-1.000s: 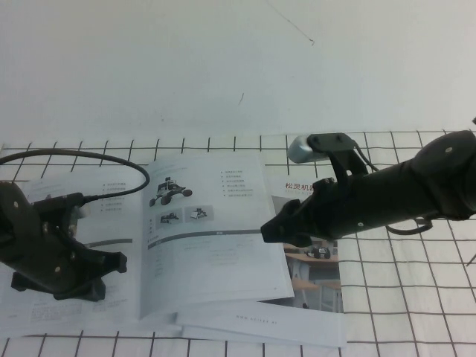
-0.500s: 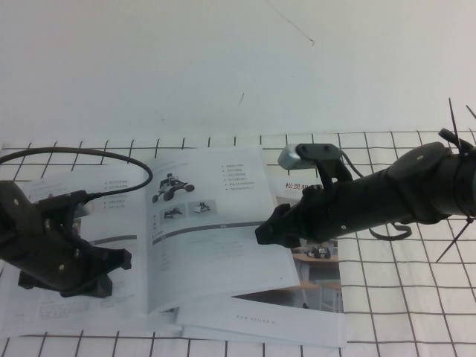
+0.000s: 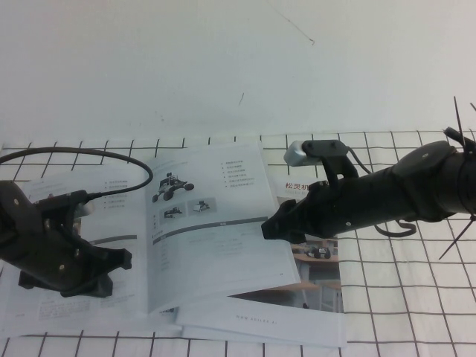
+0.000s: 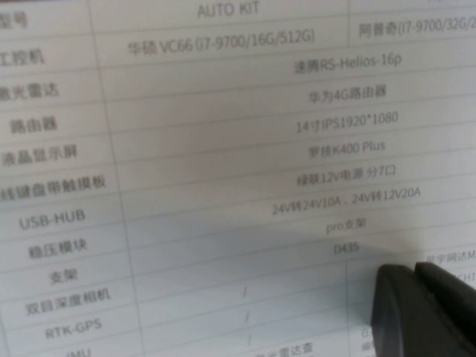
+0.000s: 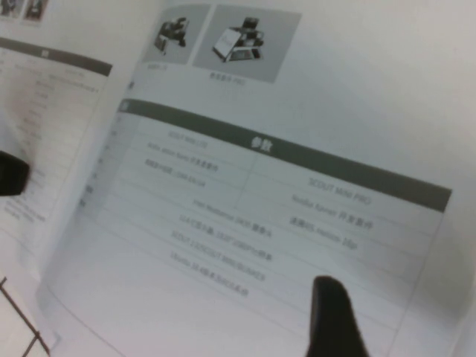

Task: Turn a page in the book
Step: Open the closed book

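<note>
book: the book [image 3: 149, 245] lies open on the checked cloth [image 3: 416, 297], stacked partly over another booklet [image 3: 316, 256] with a classroom photo cover, so only the top one needs handling
page: the page [image 3: 216, 230] with the black rover photo is on the right half, its outer edge lifted and curling up off the stack, looks like it's mid-turn
right gripper: right gripper [image 3: 269, 229] sits right at that raised outer edge, low to the paper; can't tell if it's pinching the sheet or just nudging under it
left gripper: left gripper [image 3: 100, 269] rests on the left-hand page [image 3: 111, 204], fingers [image 4: 428, 309] together and pressed to the spec table, I'd guess to pin the book so it doesn't slide
next: my guess is the edge needs carrying over toward the spine [image 3: 145, 249]
</note>
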You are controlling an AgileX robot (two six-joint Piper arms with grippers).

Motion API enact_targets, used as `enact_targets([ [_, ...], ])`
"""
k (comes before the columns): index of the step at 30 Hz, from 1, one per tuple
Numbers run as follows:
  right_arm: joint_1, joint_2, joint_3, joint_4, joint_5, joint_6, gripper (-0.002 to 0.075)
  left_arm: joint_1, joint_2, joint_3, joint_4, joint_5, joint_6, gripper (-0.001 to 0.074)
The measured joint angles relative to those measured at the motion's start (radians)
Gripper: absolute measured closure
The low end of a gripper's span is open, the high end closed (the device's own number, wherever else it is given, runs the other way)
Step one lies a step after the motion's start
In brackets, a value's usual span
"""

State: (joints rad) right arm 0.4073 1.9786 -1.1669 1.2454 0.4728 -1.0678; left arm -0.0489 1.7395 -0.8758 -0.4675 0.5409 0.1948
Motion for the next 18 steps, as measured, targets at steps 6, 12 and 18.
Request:
enact_targets([
  [6, 0.000, 0.001, 0.000, 0.002, 0.012, -0.009, 0.0326, 0.000, 0.000, 0.000, -0.002, 0.000, 0.000, 0.0737],
  [12, 0.000, 0.019, 0.000, 0.026, 0.012, -0.018, 0.0326, 0.000, 0.000, 0.000, -0.002, 0.000, 0.000, 0.0737],
  [18, 0.000, 0.061, 0.000, 0.059, 0.012, -0.031, 0.0326, 0.000, 0.000, 0.000, -0.002, 0.000, 0.004, 0.0737],
])
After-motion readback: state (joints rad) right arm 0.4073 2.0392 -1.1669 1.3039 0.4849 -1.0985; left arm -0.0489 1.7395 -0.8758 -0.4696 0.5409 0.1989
